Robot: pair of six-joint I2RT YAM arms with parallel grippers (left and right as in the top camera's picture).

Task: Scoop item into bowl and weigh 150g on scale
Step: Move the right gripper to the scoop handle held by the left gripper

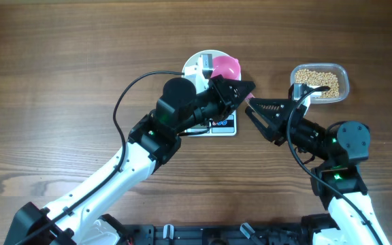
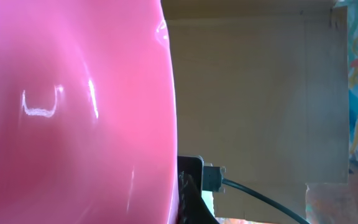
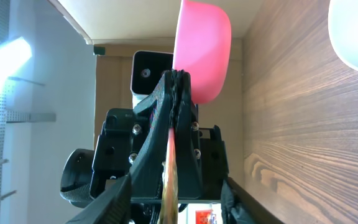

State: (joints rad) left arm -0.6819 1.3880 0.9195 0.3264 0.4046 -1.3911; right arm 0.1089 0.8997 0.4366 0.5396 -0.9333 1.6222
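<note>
Beans: a loose heap of small round beige-yellow beans lies in a clear rounded-rectangle plastic tub at the upper right of the overhead view, well apart from the bowl.
Bowl: the round plain white bowl is at upper centre. Its lower edge is hidden by the left arm.
Scale: the flat white rectangular digital scale lies just below the bowl, mostly covered by the left arm. Only its front strip shows at the centre of the frame.
Scoop: a pink round plastic scoop overlaps the bowl's right rim in the overhead view. In the right wrist view a strip of background shows between it and the tabletop. It fills the left half of the left wrist view.
Left gripper: the left gripper is at the centre, just below the scoop. Its jaws are pressed together on the scoop's thin handle.
Right gripper: the right gripper is right of centre, between the scale and the tub and pointing left. Its jaws stand apart with the end of the scoop's handle between them.
Table: a brown wood-grain tabletop lies under everything.
</note>
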